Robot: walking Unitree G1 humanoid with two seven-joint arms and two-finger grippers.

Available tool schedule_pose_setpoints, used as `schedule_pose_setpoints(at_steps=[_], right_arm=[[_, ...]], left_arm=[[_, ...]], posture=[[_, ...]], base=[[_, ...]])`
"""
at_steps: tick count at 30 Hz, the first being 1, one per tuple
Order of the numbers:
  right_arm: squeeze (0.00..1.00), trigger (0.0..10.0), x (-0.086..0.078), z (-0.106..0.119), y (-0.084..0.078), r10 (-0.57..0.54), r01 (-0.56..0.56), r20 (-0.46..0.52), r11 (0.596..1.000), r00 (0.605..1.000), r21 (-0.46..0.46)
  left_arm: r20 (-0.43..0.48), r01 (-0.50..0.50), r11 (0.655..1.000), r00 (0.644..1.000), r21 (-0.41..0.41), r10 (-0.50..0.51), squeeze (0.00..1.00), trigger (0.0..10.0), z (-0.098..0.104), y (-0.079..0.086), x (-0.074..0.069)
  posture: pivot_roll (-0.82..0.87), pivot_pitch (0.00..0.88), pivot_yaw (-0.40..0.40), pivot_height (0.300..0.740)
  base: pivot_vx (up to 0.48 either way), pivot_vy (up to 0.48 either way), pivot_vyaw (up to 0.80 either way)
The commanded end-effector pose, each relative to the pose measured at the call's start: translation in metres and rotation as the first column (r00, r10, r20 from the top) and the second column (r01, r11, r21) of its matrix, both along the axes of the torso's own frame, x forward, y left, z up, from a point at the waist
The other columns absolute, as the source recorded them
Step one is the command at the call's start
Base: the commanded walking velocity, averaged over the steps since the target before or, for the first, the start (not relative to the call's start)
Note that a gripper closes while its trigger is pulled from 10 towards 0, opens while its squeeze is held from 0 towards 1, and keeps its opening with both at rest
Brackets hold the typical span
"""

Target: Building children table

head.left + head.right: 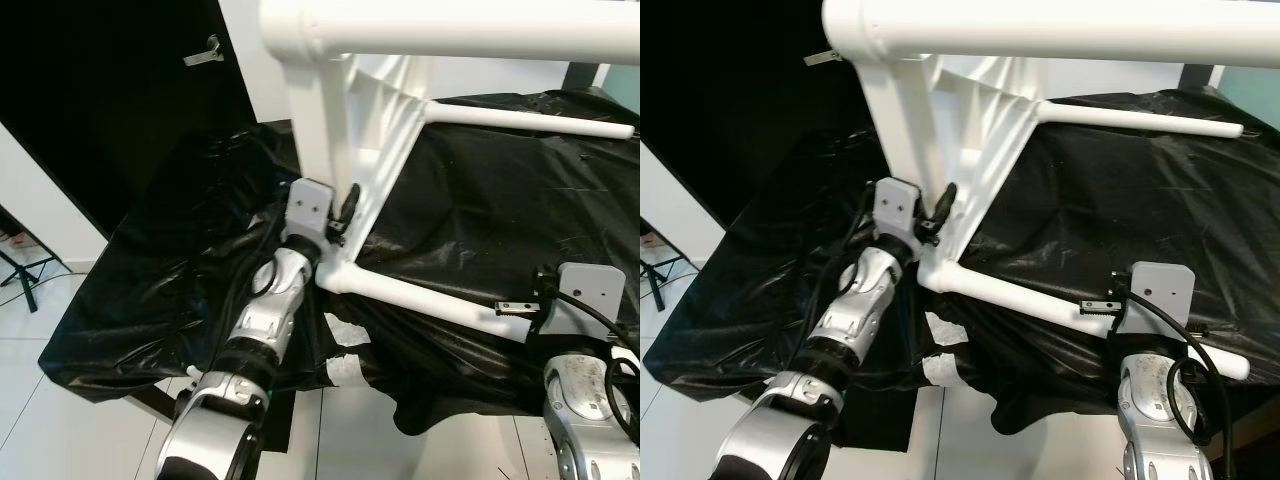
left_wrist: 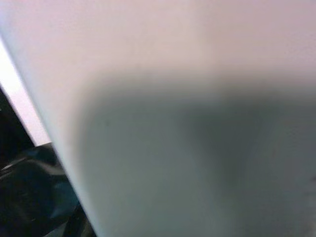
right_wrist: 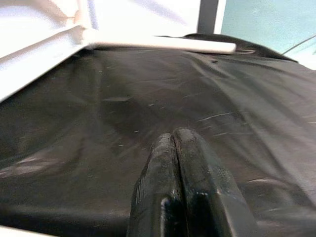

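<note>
The right tool (image 1: 1095,306) sits nearest, at the lower white tube (image 1: 1030,296) of the children table frame (image 1: 970,150); in the right wrist view its fingers (image 3: 185,187) are pressed together with nothing between them, pointing across the black plastic sheet (image 3: 148,98). The left tool (image 1: 345,210) is further in, against the upright tabletop's edge near the joint with the lower tube; its finger state cannot be told, as its wrist view is a blurred white surface. The frame lies tilted on the sheet-covered bench (image 1: 140,290). A second white tube (image 1: 530,120) extends across the far side.
</note>
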State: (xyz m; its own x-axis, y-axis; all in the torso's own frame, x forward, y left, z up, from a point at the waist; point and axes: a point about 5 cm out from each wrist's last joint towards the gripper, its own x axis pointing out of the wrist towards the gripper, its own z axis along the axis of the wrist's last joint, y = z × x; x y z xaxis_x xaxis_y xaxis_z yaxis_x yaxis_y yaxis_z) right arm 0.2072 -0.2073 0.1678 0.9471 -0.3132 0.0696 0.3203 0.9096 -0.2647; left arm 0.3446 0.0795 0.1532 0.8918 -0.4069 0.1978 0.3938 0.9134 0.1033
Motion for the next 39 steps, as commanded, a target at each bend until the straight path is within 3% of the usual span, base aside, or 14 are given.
schedule_pose_setpoints(at_steps=[1, 9, 17, 19, 22, 24, 27, 32, 39], right_arm=[[0.0, 10.0, 0.002, 0.002, 0.001, 0.013, -0.014, 0.01, 1.0, 1.0, 0.009], [0.0, 10.0, 0.002, 0.0, -0.001, 0.025, -0.025, -0.002, 1.0, 1.0, 0.0], [0.0, 10.0, 0.003, -0.003, -0.001, 0.033, -0.033, -0.011, 0.999, 0.999, -0.001], [0.0, 10.0, 0.003, -0.005, -0.003, 0.032, -0.032, -0.019, 0.999, 0.999, -0.003], [0.0, 10.0, 0.003, -0.006, -0.003, 0.031, -0.031, -0.022, 1.0, 0.999, -0.004], [0.0, 10.0, 0.004, -0.006, -0.005, 0.031, -0.031, -0.023, 1.0, 0.999, -0.005], [0.0, 10.0, 0.008, -0.006, -0.003, 0.044, -0.044, -0.024, 0.999, 0.999, -0.005], [0.0, 10.0, 0.011, -0.006, -0.002, 0.054, -0.054, -0.021, 0.999, 0.998, -0.005], [0.0, 10.0, 0.016, -0.004, -0.002, 0.057, -0.057, -0.011, 0.998, 0.998, -0.006]], left_arm=[[-0.187, -0.459, 0.881, 0.861, 0.112, 0.472, 0.0, 0.0, -0.053, 0.061, -0.008], [-0.191, -0.514, 0.85, 0.828, 0.117, 0.527, 0.0, 0.0, -0.066, 0.083, -0.033], [-0.184, -0.511, 0.853, 0.833, 0.107, 0.522, 0.0, 0.0, -0.069, 0.091, -0.049], [-0.177, -0.5, 0.857, 0.838, 0.127, 0.516, 0.0, 0.0, -0.074, 0.097, -0.067], [-0.177, -0.495, 0.858, 0.84, 0.137, 0.513, 0.0, 0.0, -0.076, 0.1, -0.075], [-0.19, -0.494, 0.855, 0.835, 0.156, 0.517, 0.0, 0.0, -0.08, 0.104, -0.09], [-0.191, -0.537, 0.823, 0.802, 0.185, 0.566, 0.0, 0.0, -0.083, 0.115, -0.103], [-0.181, -0.574, 0.795, 0.776, 0.195, 0.604, 0.0, 0.0, -0.081, 0.12, -0.108], [-0.178, -0.637, 0.73, 0.711, 0.246, 0.681, 0.0, 0.0, -0.084, 0.13, -0.127]], posture=[[0.05, 0.0, 0.113, 0.74], [0.08, 0.0, 0.096, 0.74], [0.09, 0.0, 0.092, 0.74], [0.1, 0.0, 0.09, 0.74], [0.1, 0.0, 0.09, 0.74], [0.12, 0.0, 0.086, 0.74], [0.13, 0.0, 0.079, 0.74], [0.14, 0.0, 0.077, 0.74], [0.14, 0.0, 0.073, 0.74]], base=[[0.0, 0.0, 0.0], [0.0, 0.0, 0.0], [0.0, 0.0, 0.0], [0.0, 0.0, 0.0], [0.0, 0.0, 0.0], [0.0, 0.0, 0.0], [0.0, 0.0, 0.0], [0.0, 0.0, 0.0], [0.0, 0.0, 0.0]])
